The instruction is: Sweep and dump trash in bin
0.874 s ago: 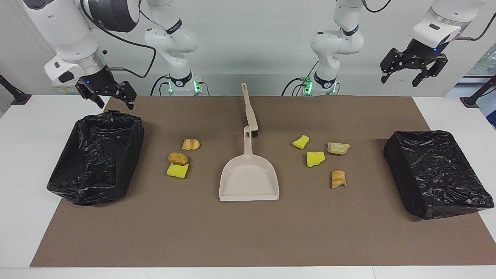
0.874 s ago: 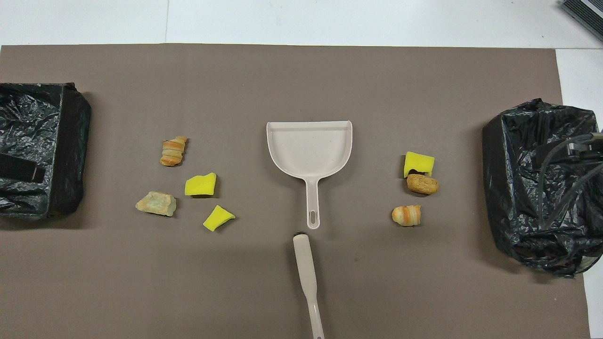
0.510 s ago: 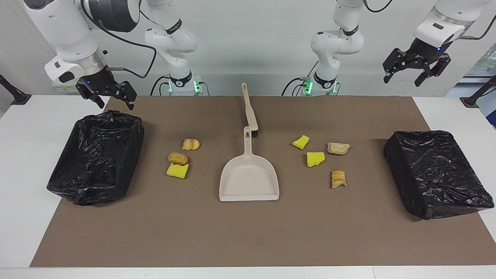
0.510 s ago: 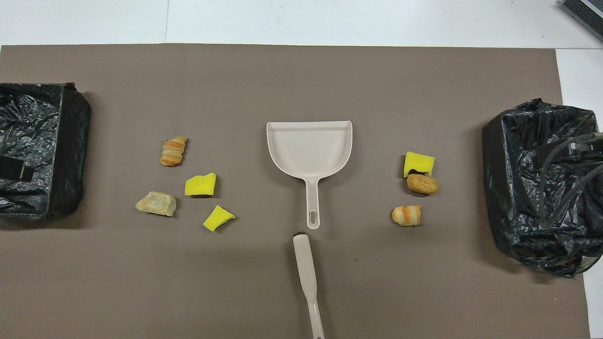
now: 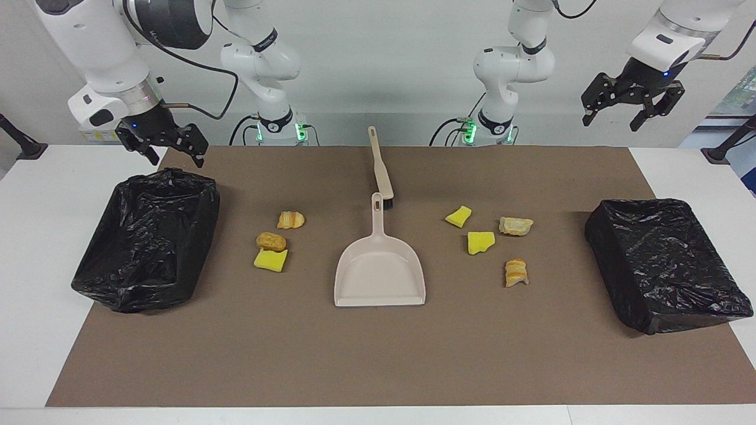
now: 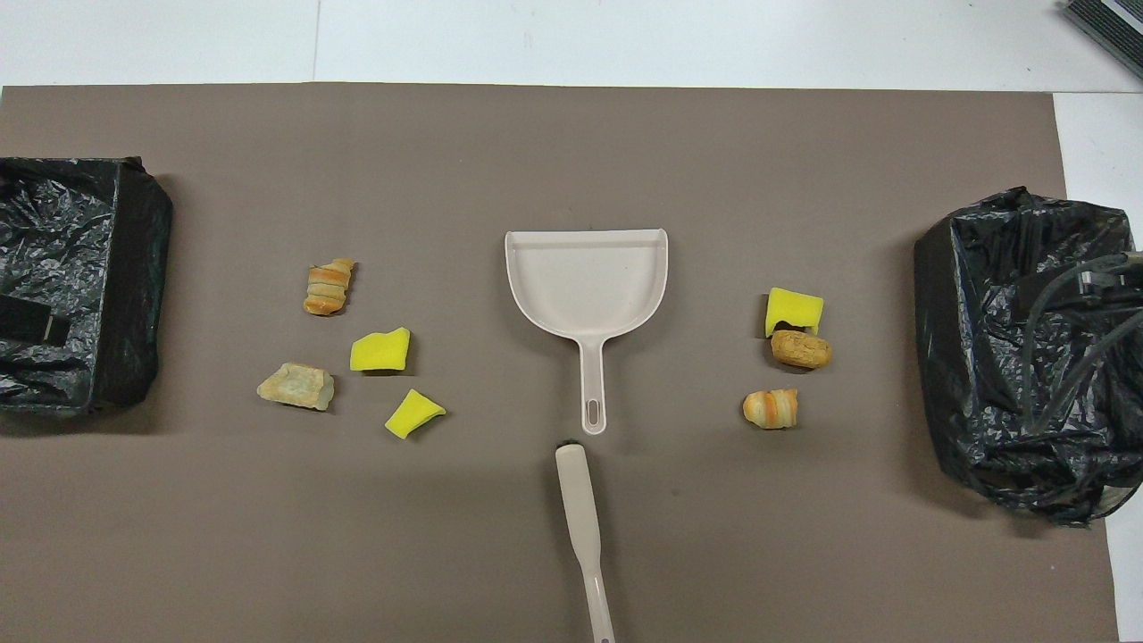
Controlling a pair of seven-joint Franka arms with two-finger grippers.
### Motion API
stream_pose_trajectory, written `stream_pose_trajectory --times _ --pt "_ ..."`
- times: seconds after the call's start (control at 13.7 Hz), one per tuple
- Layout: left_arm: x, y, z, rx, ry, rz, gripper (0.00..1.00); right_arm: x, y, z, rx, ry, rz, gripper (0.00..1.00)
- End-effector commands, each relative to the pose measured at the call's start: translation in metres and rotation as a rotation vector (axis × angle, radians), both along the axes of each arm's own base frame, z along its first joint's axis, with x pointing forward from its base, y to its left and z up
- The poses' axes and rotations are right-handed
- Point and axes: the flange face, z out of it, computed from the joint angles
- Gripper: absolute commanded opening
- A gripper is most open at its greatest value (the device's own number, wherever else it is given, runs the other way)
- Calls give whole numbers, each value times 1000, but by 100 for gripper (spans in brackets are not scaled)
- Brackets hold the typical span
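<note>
Comparing this moment with the views just before it, almost nothing on the table is found to have changed: only the left gripper [image 5: 632, 109], raised high above the bin [image 5: 664, 262] at the left arm's end, is seen to have shifted slightly in the air, its fingers spread apart and empty. The right gripper [image 5: 168, 143] is held high above the other bin [image 5: 147, 239], at the right arm's end, fingers likewise apart, with nothing in them. From this it is judged that sweeping has not begun and that both tools are untouched.

The trash is spread in two groups on the brown mat [image 5: 378, 360]. Toward the left arm's end, two yellow sponge chunks [image 5: 480, 242] and two bread pieces [image 5: 515, 273] are scattered apart from each other. Toward the right arm's end, a third sponge chunk [image 5: 271, 260] is touched by a bread piece [image 5: 271, 241], with another pastry piece [image 5: 290, 219] lying near them. Between the groups the beige dustpan [image 5: 380, 277] is laid flat, its handle pointed toward the robots, and the brush [image 5: 381, 168] is laid just beside that handle's end, nearer to the robots.

The mat is spread over a white table [image 5: 35, 236], and a plain pale wall is seen above the arms' bases.
</note>
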Motion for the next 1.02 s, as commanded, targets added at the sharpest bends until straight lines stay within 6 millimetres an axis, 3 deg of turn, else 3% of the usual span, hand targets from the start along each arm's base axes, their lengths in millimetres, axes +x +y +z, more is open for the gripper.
stream_pose_trajectory --times 0.0,0.51,0.73,0.8,0.95 --pt "-6 -1 2 4 -2 6 100 -12 -9 -1 7 28 -23 100" --pt "-7 -9 1 3 3 -8 100 -10 -3 1 11 11 -17 100" --pt "-9 -14 1 3 4 -17 100 -13 12 -4 10 19 0 100" --pt "-11 -18 0 4 7 -23 100 -13 29 -5 11 17 30 100" --pt "-12 -19 0 4 9 -26 100 -10 32 -3 10 -7 42 100"
